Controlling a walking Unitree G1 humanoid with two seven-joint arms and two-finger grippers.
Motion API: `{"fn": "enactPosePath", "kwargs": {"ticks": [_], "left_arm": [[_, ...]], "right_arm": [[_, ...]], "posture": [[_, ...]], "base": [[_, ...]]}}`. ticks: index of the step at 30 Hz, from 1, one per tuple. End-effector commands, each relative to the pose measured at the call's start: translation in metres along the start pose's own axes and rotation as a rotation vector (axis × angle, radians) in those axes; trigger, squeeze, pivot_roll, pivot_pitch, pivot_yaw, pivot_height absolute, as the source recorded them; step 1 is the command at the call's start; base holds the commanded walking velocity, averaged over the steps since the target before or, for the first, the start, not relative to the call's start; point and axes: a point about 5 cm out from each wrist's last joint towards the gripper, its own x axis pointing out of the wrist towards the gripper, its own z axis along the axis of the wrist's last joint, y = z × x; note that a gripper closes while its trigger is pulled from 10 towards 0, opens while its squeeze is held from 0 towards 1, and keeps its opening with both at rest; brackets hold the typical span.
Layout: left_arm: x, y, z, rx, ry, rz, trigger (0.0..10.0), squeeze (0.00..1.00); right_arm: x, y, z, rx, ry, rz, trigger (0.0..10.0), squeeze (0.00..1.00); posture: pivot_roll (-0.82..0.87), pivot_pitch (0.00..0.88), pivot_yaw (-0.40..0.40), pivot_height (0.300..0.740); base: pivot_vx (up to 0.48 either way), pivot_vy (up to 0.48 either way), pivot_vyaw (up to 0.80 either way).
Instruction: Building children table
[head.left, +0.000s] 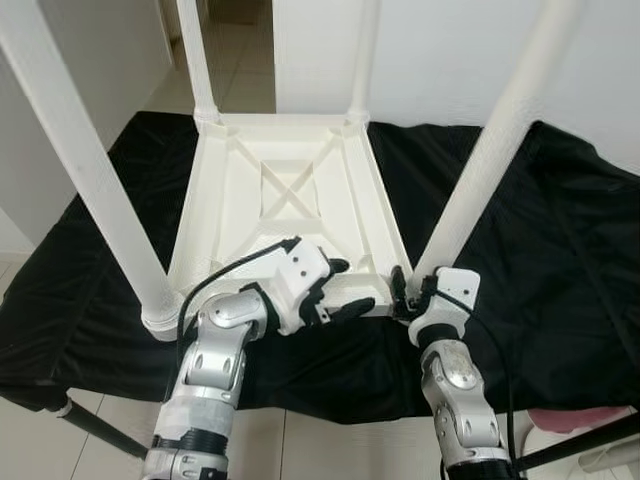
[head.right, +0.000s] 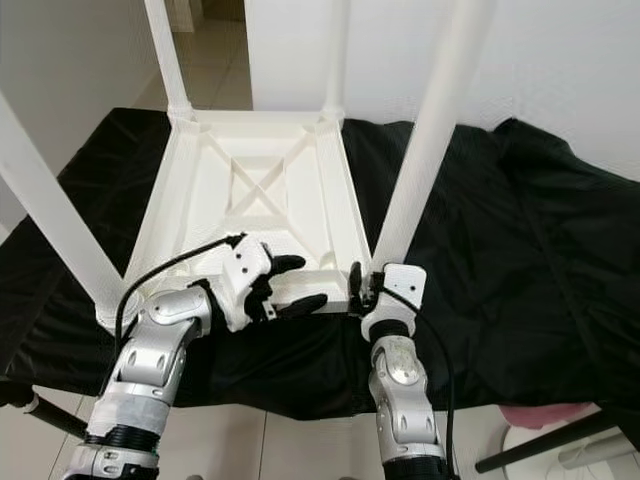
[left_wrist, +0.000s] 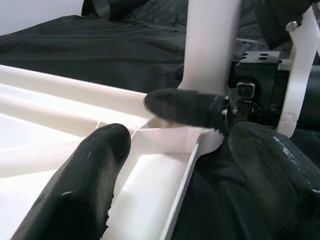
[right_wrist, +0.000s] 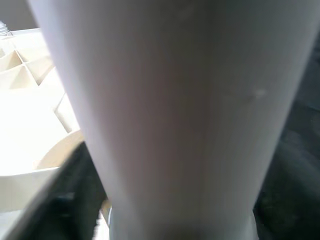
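White plastic: children's table (head.left: 290, 190) lies upside down on a black cloth (head.left: 560, 240), four legs up.
Eye views: left gripper (head.left: 340, 290) fingers spread apart over the near frame edge; right gripper (head.left: 403, 290) at the near right leg (head.left: 490, 150).
Left wrist view: fingers (left_wrist: 80, 195) open.
Right wrist view: fingers clasp the leg.
Writing: none readable.

Upturned table (head.left: 290, 190) and legs (head.left: 80, 160) of smooth, matt white moulded plastic; creased, slightly sheeny black cloth (head.left: 560, 240) beneath; glossy pale floor tiles (head.left: 230, 60) far; arms (head.left: 215, 350) of brushed silver metal with matt black fingers (left_wrist: 95, 170).
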Motion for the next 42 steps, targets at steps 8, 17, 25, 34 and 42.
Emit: {"fn": "enactPosePath", "kwargs": {"ticks": [8, 17, 25, 34, 42], "left_arm": [[0.000, 0.011, 0.000, -0.028, -0.019, 0.230, 10.0, 0.00], [0.002, 0.007, -0.002, -0.019, 0.007, 0.161, 10.0, 0.00], [0.003, 0.007, -0.002, -0.016, 0.015, 0.151, 10.0, 0.00], [0.010, 0.005, -0.004, 0.010, 0.056, 0.177, 10.0, 0.00], [0.013, 0.004, -0.007, 0.043, 0.093, 0.220, 10.0, 0.00]], "right_arm": [[-0.004, -0.030, 0.016, -0.007, -0.083, 0.220, 10.0, 0.00], [0.004, -0.025, 0.027, -0.032, -0.113, 0.491, 10.0, 0.00], [0.008, -0.027, 0.029, -0.044, -0.102, 0.549, 10.0, 0.00], [0.017, -0.043, 0.024, -0.131, 0.000, 0.692, 0.0, 0.00], [0.015, -0.054, 0.025, -0.158, 0.026, 0.722, 0.0, 0.00]], "posture": [[-0.03, 0.000, -0.013, 0.740], [-0.04, 0.000, 0.021, 0.740], [-0.04, 0.000, 0.024, 0.740], [-0.03, 0.000, 0.018, 0.740], [-0.04, 0.000, 0.002, 0.740]], "base": [[0.000, 0.000, 0.00], [0.000, 0.000, 0.00], [0.000, 0.000, 0.00], [0.000, 0.000, 0.00], [0.000, 0.000, 0.00]]}}
